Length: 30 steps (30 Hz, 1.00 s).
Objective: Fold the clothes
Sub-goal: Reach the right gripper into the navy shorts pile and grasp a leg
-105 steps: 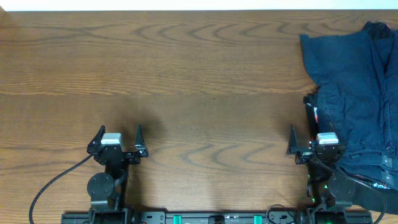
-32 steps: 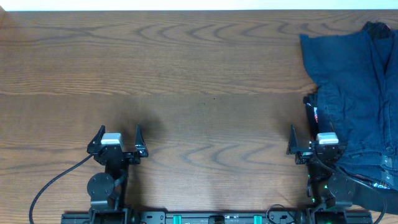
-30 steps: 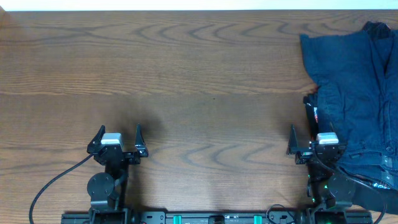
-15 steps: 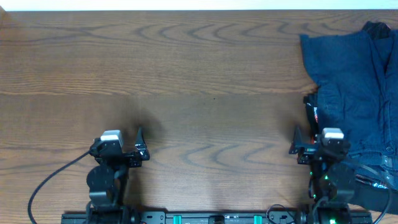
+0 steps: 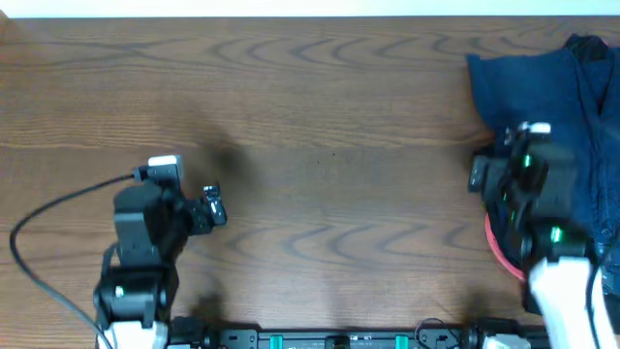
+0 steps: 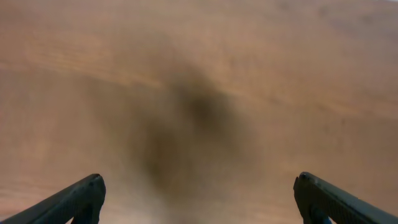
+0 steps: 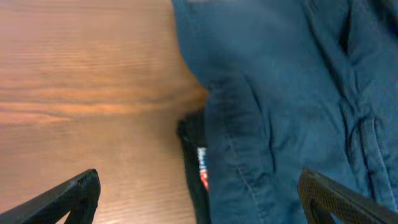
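Navy-blue clothes lie heaped at the far right of the wooden worktop, cut off by the frame edge. How many garments make up the heap cannot be told, and the right arm hides its near part. A black strip with a red-and-white mark pokes out under its left edge. The left wrist view is blurred. Of the two arms, the left end effector is spread over bare wood at near left. The right end effector is spread above the heap's left edge, holding nothing.
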Each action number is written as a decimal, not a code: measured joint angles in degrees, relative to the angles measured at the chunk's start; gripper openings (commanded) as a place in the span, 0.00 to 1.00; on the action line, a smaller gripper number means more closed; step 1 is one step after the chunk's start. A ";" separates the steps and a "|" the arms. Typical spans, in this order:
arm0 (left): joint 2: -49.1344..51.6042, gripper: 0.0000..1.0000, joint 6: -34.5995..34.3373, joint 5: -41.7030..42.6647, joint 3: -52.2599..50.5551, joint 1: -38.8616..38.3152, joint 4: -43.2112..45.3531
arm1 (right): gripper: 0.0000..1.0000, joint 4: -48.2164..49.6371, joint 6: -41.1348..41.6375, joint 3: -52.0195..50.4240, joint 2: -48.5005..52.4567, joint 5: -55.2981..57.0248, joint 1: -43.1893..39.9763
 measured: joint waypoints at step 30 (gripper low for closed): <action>13.22 0.98 0.00 6.21 6.64 0.00 -3.98 | 0.24 16.22 0.94 12.24 42.71 6.03 -4.76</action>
